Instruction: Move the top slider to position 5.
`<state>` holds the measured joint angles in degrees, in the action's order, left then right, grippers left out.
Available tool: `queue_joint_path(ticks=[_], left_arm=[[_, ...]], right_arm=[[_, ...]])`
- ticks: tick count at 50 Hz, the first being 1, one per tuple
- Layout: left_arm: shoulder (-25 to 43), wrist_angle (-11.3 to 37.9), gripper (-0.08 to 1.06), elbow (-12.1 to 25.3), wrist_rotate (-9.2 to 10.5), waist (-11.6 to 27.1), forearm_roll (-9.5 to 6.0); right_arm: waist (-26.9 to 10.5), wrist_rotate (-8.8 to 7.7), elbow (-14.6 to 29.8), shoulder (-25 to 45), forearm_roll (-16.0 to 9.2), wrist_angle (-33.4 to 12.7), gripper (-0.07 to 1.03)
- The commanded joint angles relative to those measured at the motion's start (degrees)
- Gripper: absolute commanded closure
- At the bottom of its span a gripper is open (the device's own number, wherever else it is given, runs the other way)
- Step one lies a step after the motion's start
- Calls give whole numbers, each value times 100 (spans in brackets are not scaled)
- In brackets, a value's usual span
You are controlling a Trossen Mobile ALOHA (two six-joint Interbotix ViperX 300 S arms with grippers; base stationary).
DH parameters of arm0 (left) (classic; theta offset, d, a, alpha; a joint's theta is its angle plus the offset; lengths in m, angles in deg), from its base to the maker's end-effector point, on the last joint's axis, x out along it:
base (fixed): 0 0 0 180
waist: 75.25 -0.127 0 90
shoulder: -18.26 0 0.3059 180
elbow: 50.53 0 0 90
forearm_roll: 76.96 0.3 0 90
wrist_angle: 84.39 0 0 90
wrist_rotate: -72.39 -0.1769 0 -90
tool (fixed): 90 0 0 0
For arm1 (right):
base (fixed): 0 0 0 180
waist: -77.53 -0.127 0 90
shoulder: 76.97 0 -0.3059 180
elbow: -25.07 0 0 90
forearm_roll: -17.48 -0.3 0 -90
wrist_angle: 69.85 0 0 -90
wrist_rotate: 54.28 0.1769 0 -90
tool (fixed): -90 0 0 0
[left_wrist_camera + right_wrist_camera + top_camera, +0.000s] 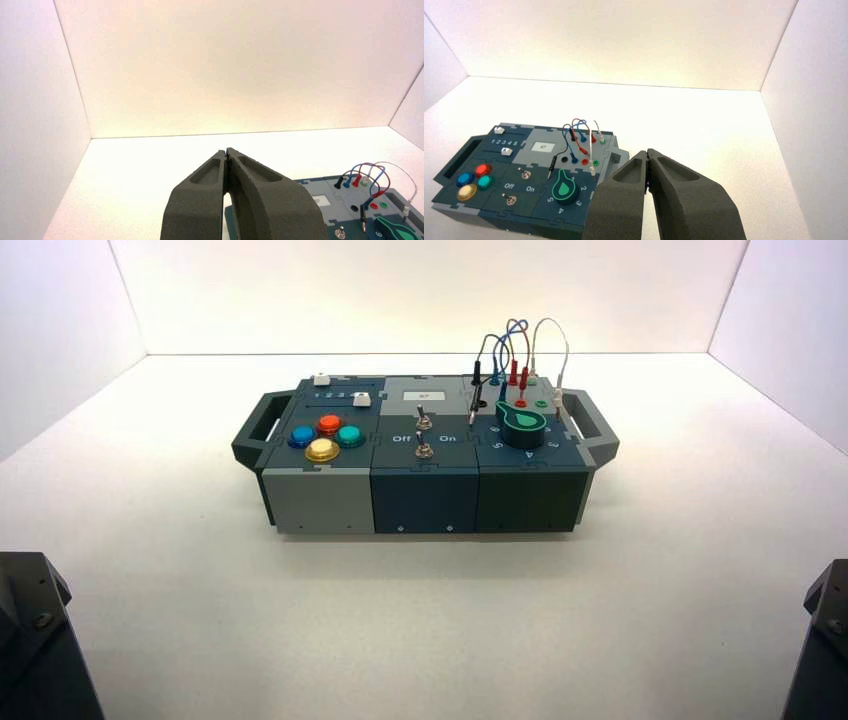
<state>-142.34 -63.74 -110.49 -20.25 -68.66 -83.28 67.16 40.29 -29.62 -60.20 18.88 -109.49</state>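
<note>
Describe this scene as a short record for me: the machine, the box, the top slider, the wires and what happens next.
Machine: left gripper and right gripper both away from the box, fingers closed
Box: coloured buttons at left, green knob at right
Top slider: white, near the 1
Wires: plugged in at far right
Likely next: an arm slides it toward 5

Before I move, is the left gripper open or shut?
Shut: in the left wrist view, the left gripper's fingertips meet with no gap between them.

Left end effector [226, 151]; right [647, 152]; both closed
</note>
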Motion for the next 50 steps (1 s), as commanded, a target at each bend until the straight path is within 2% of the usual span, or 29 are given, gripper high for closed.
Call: queue_joint_path(ticks=[1, 33, 46, 50], left_arm=[[70, -62, 101, 70, 9, -26, 0], [123, -79, 101, 79, 9, 35, -35], [932, -97, 101, 158, 18, 88, -79], [1477, -97, 101, 290, 9, 149, -79]], right_arm=[[-18, -9, 70, 0, 0, 44, 98], [-97, -9, 62, 35, 0, 44, 98], [-132, 0, 62, 35, 0, 44, 98], [-123, 0, 70, 44, 0, 53, 98]])
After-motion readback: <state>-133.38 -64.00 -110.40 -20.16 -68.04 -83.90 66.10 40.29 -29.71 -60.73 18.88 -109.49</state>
